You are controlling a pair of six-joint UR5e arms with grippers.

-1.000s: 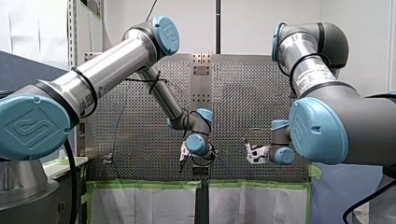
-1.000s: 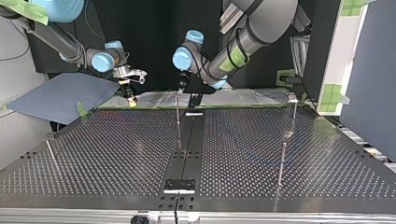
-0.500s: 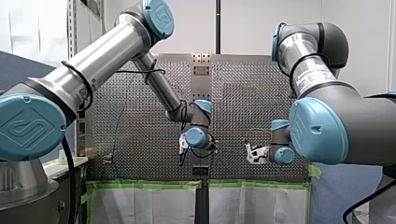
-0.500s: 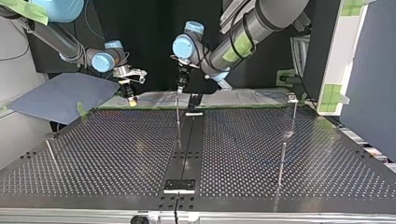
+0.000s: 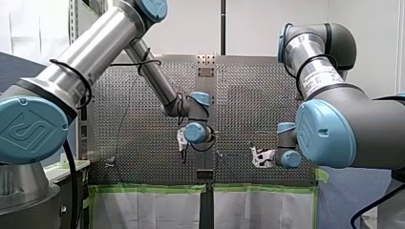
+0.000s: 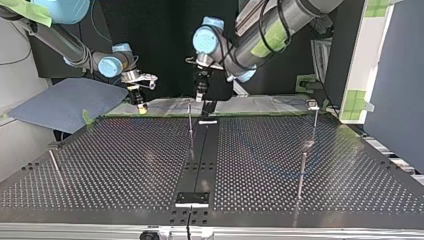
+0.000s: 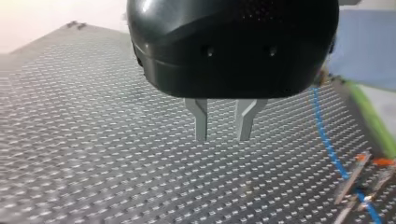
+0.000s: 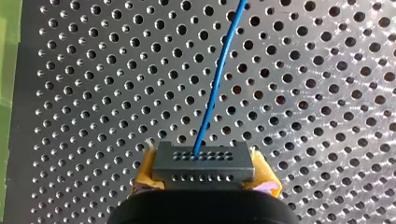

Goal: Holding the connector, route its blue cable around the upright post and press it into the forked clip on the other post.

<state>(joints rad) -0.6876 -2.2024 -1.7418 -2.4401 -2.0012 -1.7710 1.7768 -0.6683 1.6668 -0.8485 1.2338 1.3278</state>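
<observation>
— Where has the connector got to?

— The dark grey block connector with rows of small holes [image 8: 203, 161] is clamped in the right gripper [image 6: 141, 105]. Its yellow pads [image 8: 264, 179] press on it, one at either side. It's held above the perforated metal table [image 8: 327, 93], close to the strip of green tape [image 8: 9, 70] along the edge.

— And the cable?

— The thin blue cable [image 8: 215, 84] comes out of a hole in the connector's upper row. It runs straight ahead of that gripper, over the table.

— What about the other arm?

— The black left gripper [image 7: 222, 136] has its two short metal fingers [image 7: 201, 123] apart with nothing between them, only table below. Seen from across the table, it hangs at the far edge near the middle. It's just above and beside the top of a slim upright metal post [image 6: 190, 122].

— Is the cable anywhere near it?

— Off to one side, well apart from those fingers. In the left wrist view the blue line crosses the table down to some thin metal pieces with orange on them [image 7: 352, 182]. That part is too blurred to tell whether it touches them.
</observation>
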